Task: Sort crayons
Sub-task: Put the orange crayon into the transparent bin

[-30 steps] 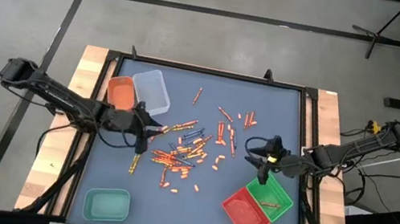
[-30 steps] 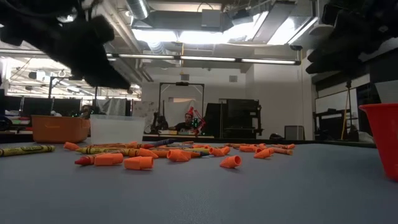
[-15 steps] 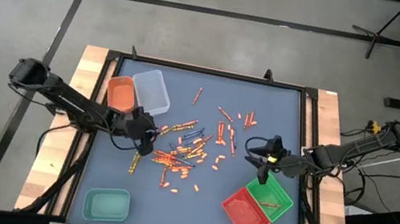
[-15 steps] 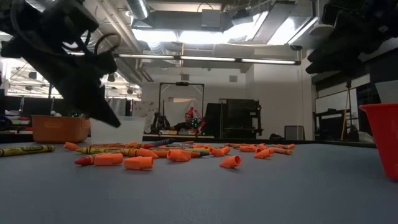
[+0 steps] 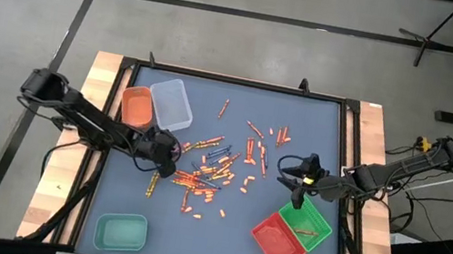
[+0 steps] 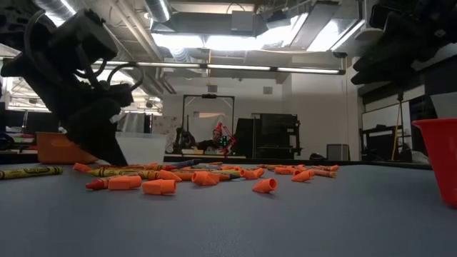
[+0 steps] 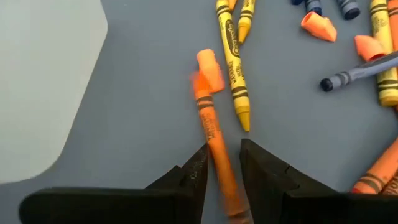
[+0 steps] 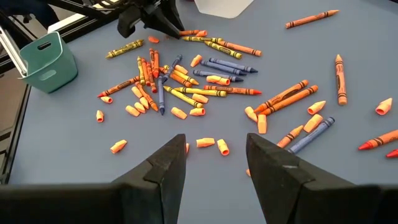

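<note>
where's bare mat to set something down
Bare mat lies between the teal tray and the red tray, and along the far edge right of the clear tray. The middle is crowded with crayons.

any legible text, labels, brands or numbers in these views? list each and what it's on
None can be read.
Yellow crayon: dark oval label mark and print on its wrapper, too blurred to read.
Orange crayon between the left gripper fingers: dark wrapper bands, motion-blurred, no letters legible.
Other crayons in the right wrist view: wrapper print too small.
Orange tray, clear tray, teal tray: no visible markings.
</note>
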`<state>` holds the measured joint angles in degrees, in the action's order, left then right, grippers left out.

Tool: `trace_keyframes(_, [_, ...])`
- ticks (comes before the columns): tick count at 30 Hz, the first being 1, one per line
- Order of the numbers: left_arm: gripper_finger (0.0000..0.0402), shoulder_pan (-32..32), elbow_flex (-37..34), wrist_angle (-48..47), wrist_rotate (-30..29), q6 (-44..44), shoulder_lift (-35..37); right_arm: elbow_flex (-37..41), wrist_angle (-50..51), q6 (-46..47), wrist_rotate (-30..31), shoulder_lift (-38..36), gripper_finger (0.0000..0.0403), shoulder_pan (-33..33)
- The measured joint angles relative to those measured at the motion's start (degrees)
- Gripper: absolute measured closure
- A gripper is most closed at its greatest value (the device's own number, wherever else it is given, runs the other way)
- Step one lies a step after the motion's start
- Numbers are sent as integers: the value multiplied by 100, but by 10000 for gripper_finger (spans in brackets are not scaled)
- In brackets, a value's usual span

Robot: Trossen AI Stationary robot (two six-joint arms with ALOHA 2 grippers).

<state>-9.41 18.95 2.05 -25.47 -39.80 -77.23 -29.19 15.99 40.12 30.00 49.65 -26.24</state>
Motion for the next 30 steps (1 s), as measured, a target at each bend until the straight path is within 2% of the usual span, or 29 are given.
trace_keyframes(16, [324,2,12,-103,57,-56,-109,0,0,2,-2,-2,237,0])
trace_keyframes(26, [388,0,7,-121,103,-61,-111,0,1,2,-2,0,237,0])
trace_keyframes(30, [397,0,3,-127,94,-61,-114,0,2,2,-2,0,237,0])
